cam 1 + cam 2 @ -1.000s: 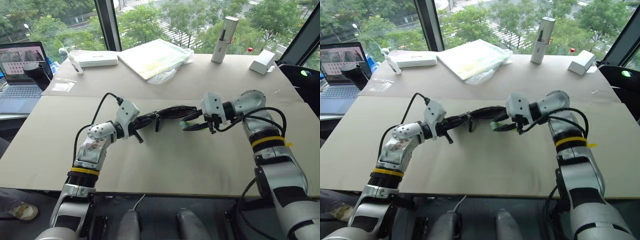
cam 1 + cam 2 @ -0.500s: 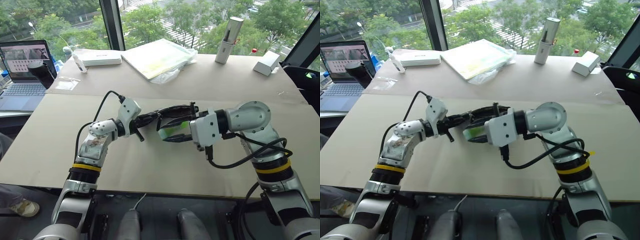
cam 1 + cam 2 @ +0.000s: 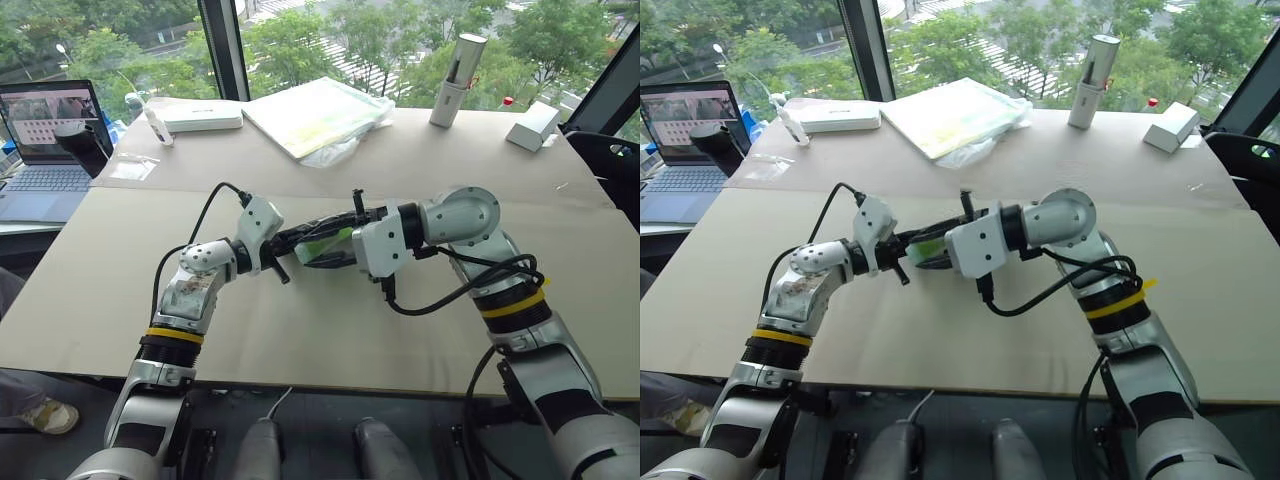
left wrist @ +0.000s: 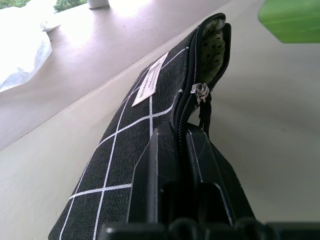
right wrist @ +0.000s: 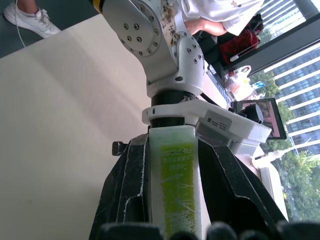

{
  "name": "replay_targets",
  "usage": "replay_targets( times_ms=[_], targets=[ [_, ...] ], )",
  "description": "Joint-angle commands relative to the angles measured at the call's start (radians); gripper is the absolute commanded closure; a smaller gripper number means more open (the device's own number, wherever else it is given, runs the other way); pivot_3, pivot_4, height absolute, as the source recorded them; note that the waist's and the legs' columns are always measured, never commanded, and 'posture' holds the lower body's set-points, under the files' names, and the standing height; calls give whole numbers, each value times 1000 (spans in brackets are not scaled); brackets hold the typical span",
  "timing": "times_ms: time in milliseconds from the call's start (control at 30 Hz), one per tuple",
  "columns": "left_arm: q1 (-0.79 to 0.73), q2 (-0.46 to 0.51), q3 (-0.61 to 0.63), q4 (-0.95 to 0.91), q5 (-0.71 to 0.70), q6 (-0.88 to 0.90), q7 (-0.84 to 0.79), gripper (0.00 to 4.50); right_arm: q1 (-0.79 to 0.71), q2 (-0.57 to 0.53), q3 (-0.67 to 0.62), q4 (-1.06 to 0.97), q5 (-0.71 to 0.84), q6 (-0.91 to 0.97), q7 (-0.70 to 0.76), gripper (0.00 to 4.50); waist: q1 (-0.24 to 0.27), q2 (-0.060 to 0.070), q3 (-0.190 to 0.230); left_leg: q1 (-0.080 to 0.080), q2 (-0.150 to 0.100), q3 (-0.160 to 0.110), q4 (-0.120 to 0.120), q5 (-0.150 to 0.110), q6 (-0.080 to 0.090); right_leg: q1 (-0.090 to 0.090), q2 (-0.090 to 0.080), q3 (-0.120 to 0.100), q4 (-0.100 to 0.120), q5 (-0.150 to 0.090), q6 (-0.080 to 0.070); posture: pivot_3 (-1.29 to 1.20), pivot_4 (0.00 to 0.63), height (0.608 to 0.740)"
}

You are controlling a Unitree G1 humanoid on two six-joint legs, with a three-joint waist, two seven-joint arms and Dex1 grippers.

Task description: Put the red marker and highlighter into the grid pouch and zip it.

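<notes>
We count one grid pouch [image 4: 150,107] and one highlighter [image 5: 176,185]. Two grippers are in play: the left gripper [image 3: 285,243] and the right gripper [image 3: 345,246]. On the table [image 3: 330,330] beyond them we count one laptop [image 3: 45,140], one flat white box [image 3: 200,117], one plastic-wrapped pad [image 3: 315,115], one upright white cylinder [image 3: 452,68] and one small white block [image 3: 530,125].

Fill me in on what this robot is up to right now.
The left gripper is shut on the end of the grid pouch, holding it off the table with the zipper open. The right gripper holds the highlighter and has it near the pouch's open mouth, not yet inside.
</notes>
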Motion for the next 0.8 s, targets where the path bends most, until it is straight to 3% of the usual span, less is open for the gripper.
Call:
replay_targets(
  times_ms=[33, 433, 800],
  targets=[
    [3, 3, 10, -46, -18, -17, 7, 4500, -38, 9, -3, 51, 5, -56, -6, 3508, -1, 0, 0, 0, 0, 0, 0, 0, 0, 0, 0, 0, 0, 0, 0, 0, 150, 737],
    [9, 7, 14, -68, -22, -6, 15, 4500, -136, 67, -18, 384, -31, -173, -61, 3508, -4, 0, 0, 0, 0, 0, 0, 0, 0, 0, 0, 0, 0, 0, 0, 0, 150, 737],
    [16, 11, 18, -81, -27, 1, 18, 4500, -222, 37, -10, 692, -166, -286, -186, 3508, -6, 0, 0, 0, 0, 0, 0, 0, 0, 0, 0, 0, 0, 0, 0, 0, 150, 737]
  ],
)
